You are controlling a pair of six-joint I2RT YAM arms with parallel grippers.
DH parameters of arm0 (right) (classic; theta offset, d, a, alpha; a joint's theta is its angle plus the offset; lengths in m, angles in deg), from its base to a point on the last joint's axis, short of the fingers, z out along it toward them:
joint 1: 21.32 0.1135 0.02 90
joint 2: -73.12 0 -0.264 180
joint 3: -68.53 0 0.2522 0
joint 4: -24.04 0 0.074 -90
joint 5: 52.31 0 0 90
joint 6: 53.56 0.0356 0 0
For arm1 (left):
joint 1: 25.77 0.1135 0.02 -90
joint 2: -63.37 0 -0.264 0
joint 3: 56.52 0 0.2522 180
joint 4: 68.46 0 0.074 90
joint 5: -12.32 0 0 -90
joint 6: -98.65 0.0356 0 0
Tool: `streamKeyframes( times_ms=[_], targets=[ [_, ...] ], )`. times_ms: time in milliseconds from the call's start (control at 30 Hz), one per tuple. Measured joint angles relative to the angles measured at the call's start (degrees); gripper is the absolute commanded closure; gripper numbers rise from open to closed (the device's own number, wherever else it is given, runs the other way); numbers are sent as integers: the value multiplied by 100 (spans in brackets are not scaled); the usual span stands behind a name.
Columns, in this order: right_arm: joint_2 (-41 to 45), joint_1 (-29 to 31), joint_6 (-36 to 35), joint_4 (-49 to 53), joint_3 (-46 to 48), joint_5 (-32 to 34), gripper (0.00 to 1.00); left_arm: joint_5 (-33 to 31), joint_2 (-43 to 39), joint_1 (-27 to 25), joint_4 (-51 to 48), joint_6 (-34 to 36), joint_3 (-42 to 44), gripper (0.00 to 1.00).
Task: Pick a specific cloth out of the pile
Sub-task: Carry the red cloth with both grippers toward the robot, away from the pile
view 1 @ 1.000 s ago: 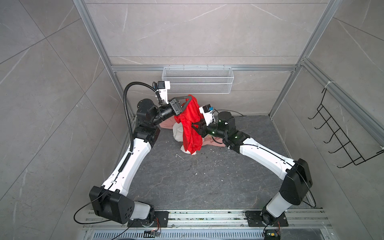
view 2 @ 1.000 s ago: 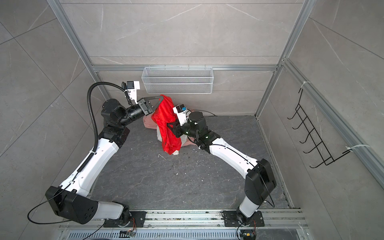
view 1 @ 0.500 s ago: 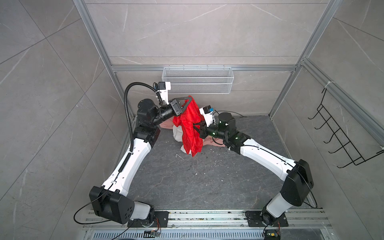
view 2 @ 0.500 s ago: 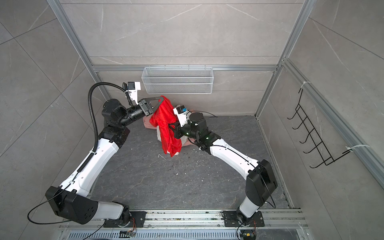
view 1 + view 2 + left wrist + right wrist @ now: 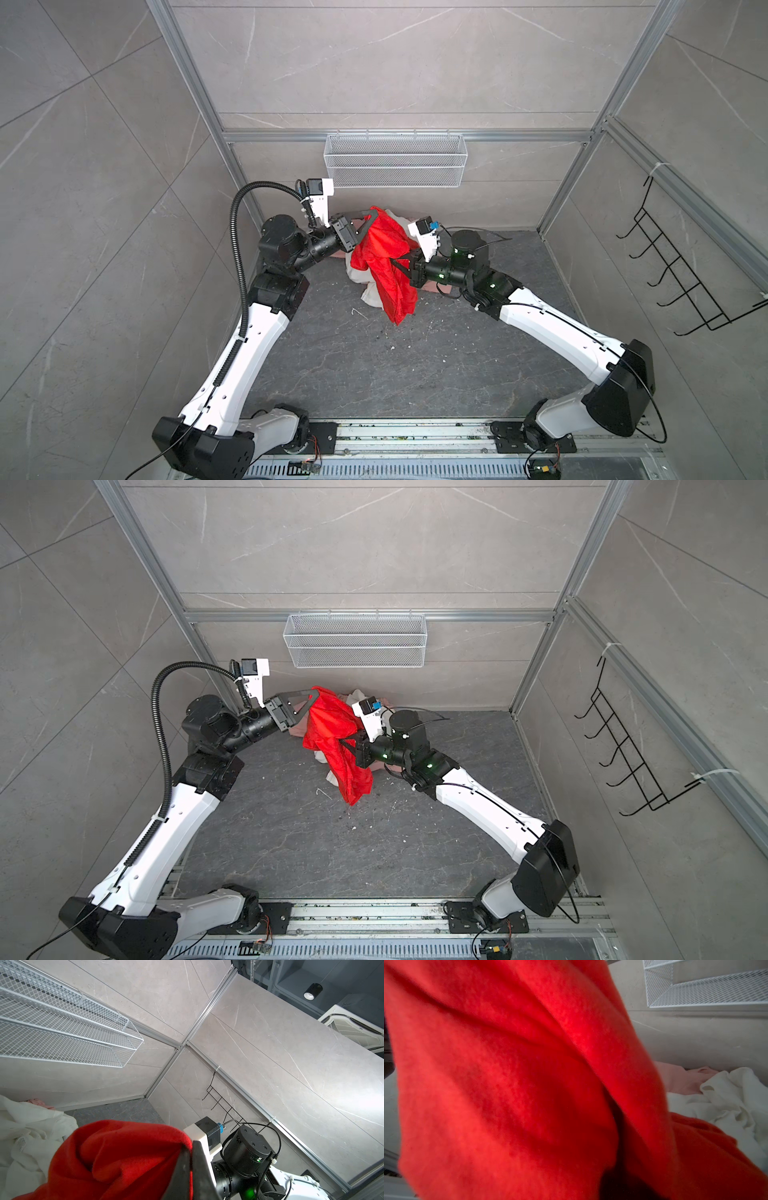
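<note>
Left claw (image 5: pixel 370 213) pinches cloth (image 5: pixel 384 249) above dark stone floor (image 5: pixel 374 365) (grey-tiled walls (image 5: pixel 395 62)).

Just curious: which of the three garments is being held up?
The red cloth: it hangs raised, while the white garment and pink garment lie heaped on the floor.

Both top views looked steeply down from high in front, sharing the whole dark grey marbled floor (image 5: pixel 374 374). The left wrist camera tilted upward past the white wire-mesh basket (image 5: pixel 62 1028); the right wrist camera sat close against the bright red thin cloth (image 5: pixel 508 1084).
</note>
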Motion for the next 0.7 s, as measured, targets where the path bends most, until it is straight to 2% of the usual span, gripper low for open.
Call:
streamKeyframes(
  times_ms=[400, 700],
  targets=[
    [817, 553, 160, 426, 907, 92, 100, -498, -898, -350, -765, 219, 820, 100],
    [1104, 612, 472, 586, 1244, -122, 100, -715, -1423, -437, -1113, 214, 1272, 100]
  ],
)
